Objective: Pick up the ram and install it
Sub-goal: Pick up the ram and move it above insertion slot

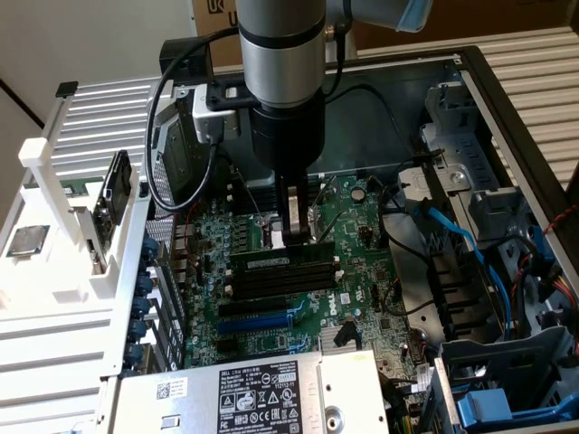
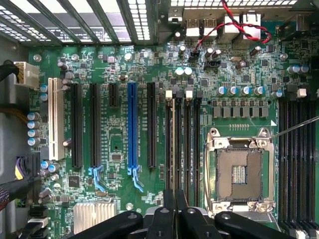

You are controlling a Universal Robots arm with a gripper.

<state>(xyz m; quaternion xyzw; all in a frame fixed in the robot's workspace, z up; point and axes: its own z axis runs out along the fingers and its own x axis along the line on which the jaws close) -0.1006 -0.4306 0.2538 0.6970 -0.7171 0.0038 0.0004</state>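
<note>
Fingers [image 1: 297, 217], almost closed, pinched the top edge of the ram [image 1: 271, 260], which stood upright among the black memory slots [image 1: 280, 285] on the motherboard [image 1: 353, 226]. A clean seating likely demanded a square stick, even downward pressure and both end clips catching.

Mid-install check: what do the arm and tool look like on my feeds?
The arm is a silver-grey cylinder with a black band and a pale blue joint cap, ending in a round black wrist. A black cable loops beside a small silver camera box. The tool has slim black fingers.
</note>
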